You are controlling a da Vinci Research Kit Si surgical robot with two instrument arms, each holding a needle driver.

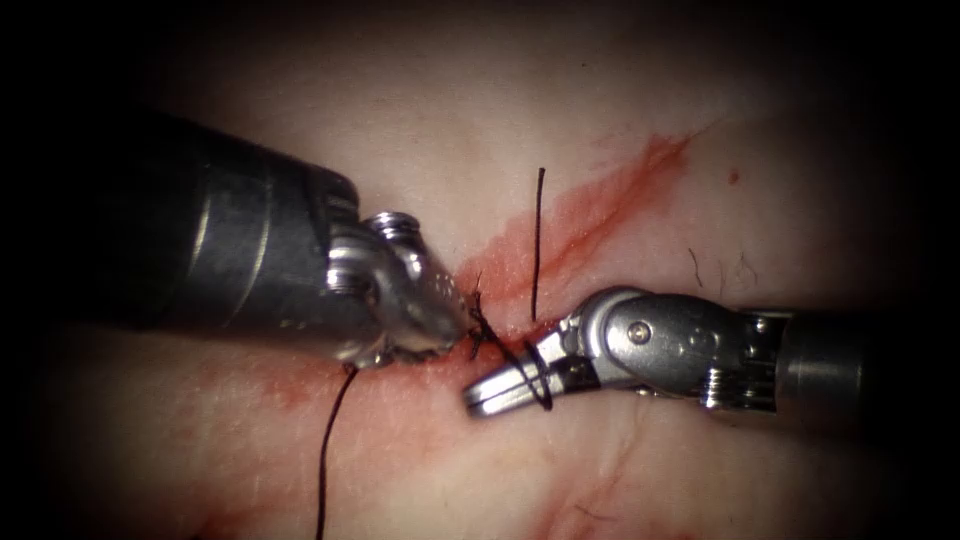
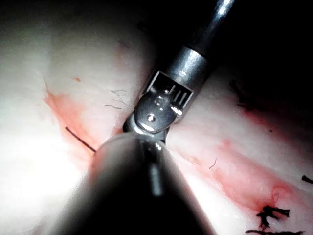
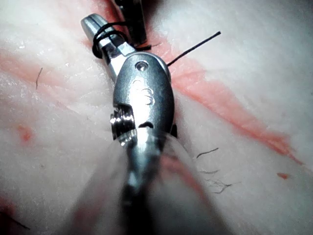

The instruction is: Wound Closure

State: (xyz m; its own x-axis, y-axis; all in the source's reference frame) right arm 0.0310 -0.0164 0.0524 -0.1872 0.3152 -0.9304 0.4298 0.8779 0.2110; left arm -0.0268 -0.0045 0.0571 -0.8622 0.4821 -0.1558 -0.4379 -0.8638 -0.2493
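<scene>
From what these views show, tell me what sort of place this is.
Likely a surgical-robot practice bench: the left tool and right tool meet over the tissue, with dark thread looped around the right tool beside red fluid.

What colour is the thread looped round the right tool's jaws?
Black. The thread wraps the right tool in dark loops, clearest in the endoscope view against the silver metal.

The tissue (image 1: 480, 90) is carrying red fluid (image 1: 590, 215) running toward two o'clock, and thread (image 1: 325, 460) (dark) trailing toward six o'clock.
</scene>
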